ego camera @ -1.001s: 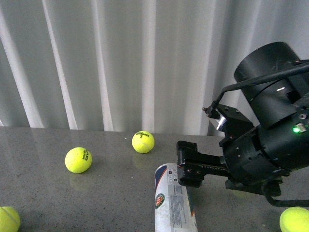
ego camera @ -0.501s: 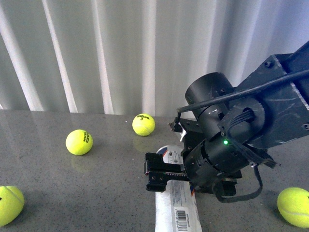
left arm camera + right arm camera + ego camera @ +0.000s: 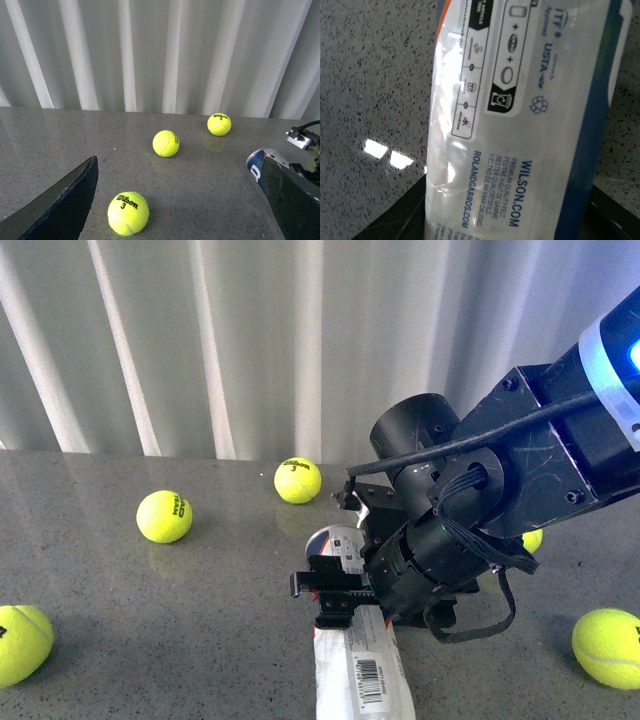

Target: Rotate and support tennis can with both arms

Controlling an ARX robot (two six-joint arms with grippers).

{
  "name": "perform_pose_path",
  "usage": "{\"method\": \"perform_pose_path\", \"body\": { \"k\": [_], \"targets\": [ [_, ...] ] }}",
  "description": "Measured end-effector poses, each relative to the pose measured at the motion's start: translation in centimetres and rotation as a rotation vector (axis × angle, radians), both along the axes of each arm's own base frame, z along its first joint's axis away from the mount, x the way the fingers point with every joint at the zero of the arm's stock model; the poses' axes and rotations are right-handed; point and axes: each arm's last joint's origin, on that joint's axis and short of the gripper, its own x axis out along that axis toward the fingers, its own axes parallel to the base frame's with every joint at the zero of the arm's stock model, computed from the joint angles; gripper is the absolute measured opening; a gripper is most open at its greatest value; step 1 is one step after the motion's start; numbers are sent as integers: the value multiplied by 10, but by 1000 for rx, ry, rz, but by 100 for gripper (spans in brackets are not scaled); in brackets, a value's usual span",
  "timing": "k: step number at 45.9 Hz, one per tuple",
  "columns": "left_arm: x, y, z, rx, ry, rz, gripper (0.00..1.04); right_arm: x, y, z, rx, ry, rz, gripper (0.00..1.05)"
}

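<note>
The tennis can (image 3: 362,672) lies on the grey table (image 3: 200,640), its barcode facing up and its far end pointing at the curtain. My right gripper (image 3: 336,596) is shut across the can near that far end. In the right wrist view the can's white and blue Wilson label (image 3: 520,125) fills the frame between the black fingers (image 3: 395,222). My left gripper (image 3: 179,172) is open and empty, low over the table. The can's blue end (image 3: 257,168) shows just beyond one finger (image 3: 295,200), apart from it. The left arm is out of the front view.
Yellow tennis balls lie about the table: one at the left (image 3: 164,516), one at the back (image 3: 298,480), one at the near left edge (image 3: 20,642), one at the right (image 3: 608,646). A ball (image 3: 128,213) lies between the left fingers. A white curtain (image 3: 250,340) hangs behind.
My right arm has swung left and lower over the can. The can has hardly turned about its long axis: the round logo is now hidden by the gripper and the barcode has come into view.
</note>
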Motion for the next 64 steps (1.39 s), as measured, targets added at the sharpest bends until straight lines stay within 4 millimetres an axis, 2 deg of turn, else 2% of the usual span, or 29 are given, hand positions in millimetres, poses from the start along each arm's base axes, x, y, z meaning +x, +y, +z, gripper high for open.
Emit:
{"method": "perform_pose_path", "body": {
  "k": [5,10,13,17,20,25,30,39,57,64],
  "targets": [
    [0,0,0,0,0,0,98,-3,-5,8,-82,-104,122,49],
    [0,0,0,0,0,0,98,-6,-11,21,-182,-272,283,40],
    [0,0,0,0,0,0,98,-6,-14,38,-261,-452,474,34],
    [0,0,0,0,0,0,98,-4,-15,56,-333,-577,654,28],
    [0,0,0,0,0,0,98,-2,-12,74,-403,-695,851,23],
    [0,0,0,0,0,0,98,-3,-4,83,-474,-832,1111,17],
    [0,0,0,0,0,0,98,-8,8,66,-515,-837,1311,12],
    [0,0,0,0,0,0,98,-15,22,26,-490,-762,1432,8],
    [0,0,0,0,0,0,98,-24,17,5,-484,-711,1460,6],
    [0,0,0,0,0,0,98,-30,11,-3,-471,-693,1472,33]
  ]
}}
